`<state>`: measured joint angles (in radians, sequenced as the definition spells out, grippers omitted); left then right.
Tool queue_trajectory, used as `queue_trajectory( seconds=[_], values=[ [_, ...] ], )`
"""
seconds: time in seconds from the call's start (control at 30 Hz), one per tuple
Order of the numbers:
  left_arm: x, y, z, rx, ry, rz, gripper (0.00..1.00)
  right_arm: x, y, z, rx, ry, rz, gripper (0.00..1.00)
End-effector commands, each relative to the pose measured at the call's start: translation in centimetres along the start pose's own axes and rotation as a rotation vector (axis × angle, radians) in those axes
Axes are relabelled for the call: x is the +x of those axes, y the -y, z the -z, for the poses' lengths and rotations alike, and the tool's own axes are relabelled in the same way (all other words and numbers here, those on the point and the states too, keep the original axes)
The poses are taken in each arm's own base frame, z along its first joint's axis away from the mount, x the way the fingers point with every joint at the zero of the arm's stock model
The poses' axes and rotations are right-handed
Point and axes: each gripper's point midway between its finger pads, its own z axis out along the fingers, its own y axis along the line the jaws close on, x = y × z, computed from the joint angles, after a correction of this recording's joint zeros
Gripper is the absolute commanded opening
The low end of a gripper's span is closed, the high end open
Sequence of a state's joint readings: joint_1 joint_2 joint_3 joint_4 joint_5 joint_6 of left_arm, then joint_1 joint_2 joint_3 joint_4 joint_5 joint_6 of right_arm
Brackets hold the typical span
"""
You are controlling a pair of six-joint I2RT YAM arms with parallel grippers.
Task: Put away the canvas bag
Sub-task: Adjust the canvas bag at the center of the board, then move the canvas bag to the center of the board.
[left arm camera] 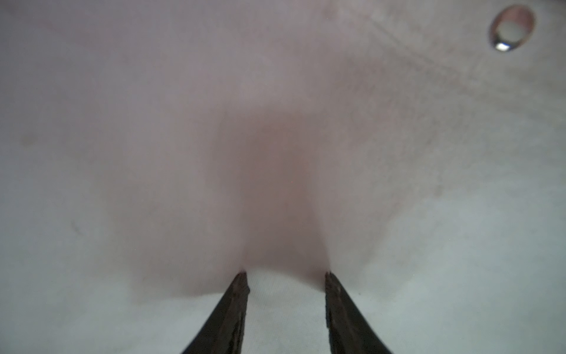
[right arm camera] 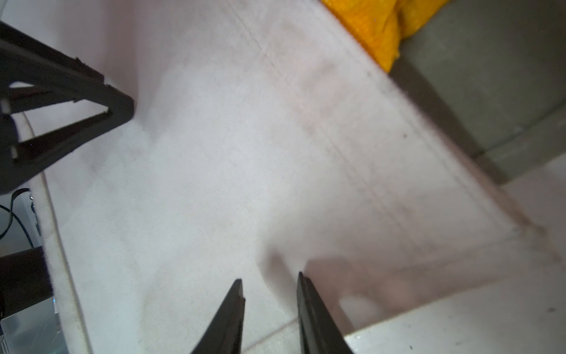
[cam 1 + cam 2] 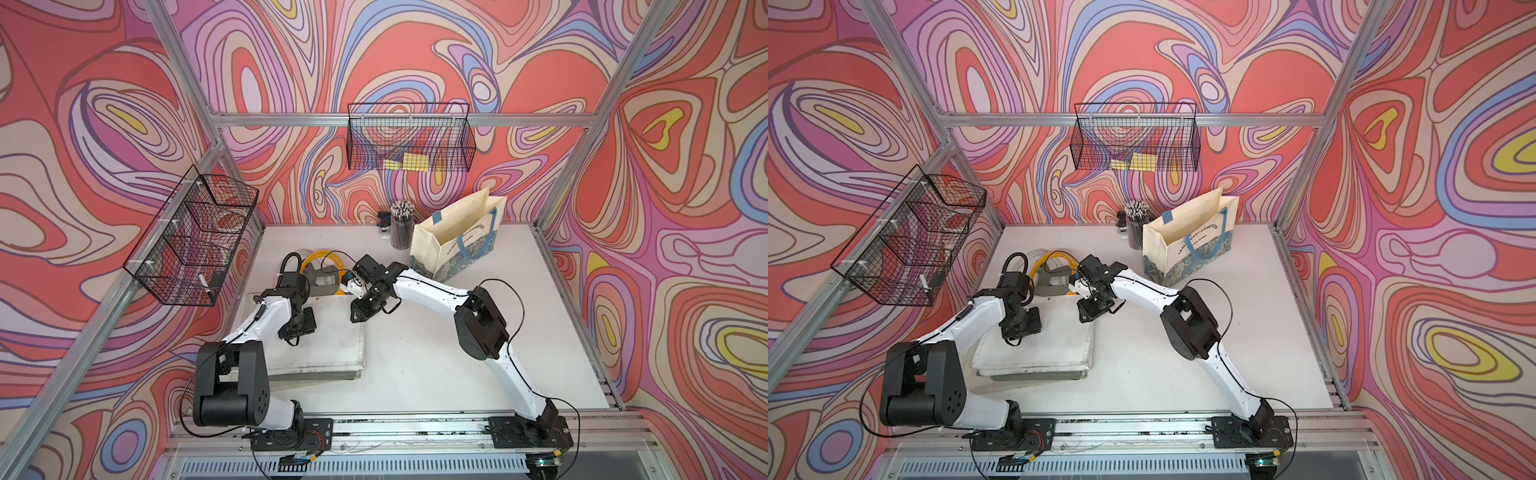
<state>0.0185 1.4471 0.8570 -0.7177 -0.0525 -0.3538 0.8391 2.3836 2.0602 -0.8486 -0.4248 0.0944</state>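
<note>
The canvas bag (image 3: 332,349) (image 3: 1059,349) is white and lies folded flat on the table's left half, on a grey bag. The grey bag's yellow handles (image 3: 320,262) (image 2: 373,27) loop out at the far edge. My left gripper (image 1: 284,274) points straight down onto the bag's left part (image 3: 297,324), jaws partly closed with only flat cloth below the tips. A metal eyelet (image 1: 511,27) shows in the cloth nearby. My right gripper (image 2: 269,277) (image 3: 363,309) stands on the bag's far right corner, jaws narrowly apart with a crease of cloth between them.
A cream standing bag (image 3: 453,245) with blue handles and a cup of pencils (image 3: 402,226) are at the back. Wire baskets hang on the left wall (image 3: 195,237) and back wall (image 3: 409,139). A grey piece (image 3: 322,280) lies behind the bag.
</note>
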Motion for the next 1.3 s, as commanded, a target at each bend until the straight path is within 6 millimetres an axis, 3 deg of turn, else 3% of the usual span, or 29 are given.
queue_trajectory(
  seconds=[0.0,0.13,0.23,0.37,0.43,0.6,0.7,0.8,0.9,1.0,1.27],
  values=[
    [0.0,0.3,1.6,0.029,0.049,0.000,0.44,-0.7,-1.2,2.6,0.001,0.052,0.028,0.34],
    [-0.7,1.7,5.3,0.118,0.132,-0.006,0.45,-0.5,-1.4,5.2,0.048,0.095,0.055,0.38],
    [-1.4,4.1,8.4,0.208,0.216,-0.072,0.45,-0.3,-1.6,7.4,0.090,0.136,0.073,0.40],
    [-2.8,9.4,13.2,0.374,0.389,-0.234,0.46,-0.8,-1.6,11.6,0.179,0.217,0.094,0.49],
    [-3.4,12.2,15.4,0.461,0.460,-0.310,0.47,-1.3,-1.4,14.7,0.220,0.270,0.085,0.51],
    [-4.1,19.4,19.6,0.583,0.631,-0.583,0.52,-1.4,1.2,24.5,0.295,0.447,-0.025,0.54],
    [-4.2,23.8,20.5,0.624,0.667,-0.720,0.53,-0.2,3.7,29.2,0.377,0.510,-0.091,0.58],
    [-4.9,27.6,21.0,0.695,0.696,-0.758,0.53,1.2,7.3,32.0,0.510,0.538,-0.173,0.64],
    [-5.1,30.6,21.7,0.771,0.738,-0.782,0.54,2.4,10.5,33.0,0.553,0.540,-0.288,0.64],
    [-4.6,32.4,22.0,0.801,0.773,-0.824,0.54,2.8,12.5,32.4,0.558,0.526,-0.354,0.63],
    [-3.7,32.2,21.4,0.792,0.804,-0.866,0.55,1.7,14.6,29.7,0.554,0.526,-0.376,0.62]
  ],
)
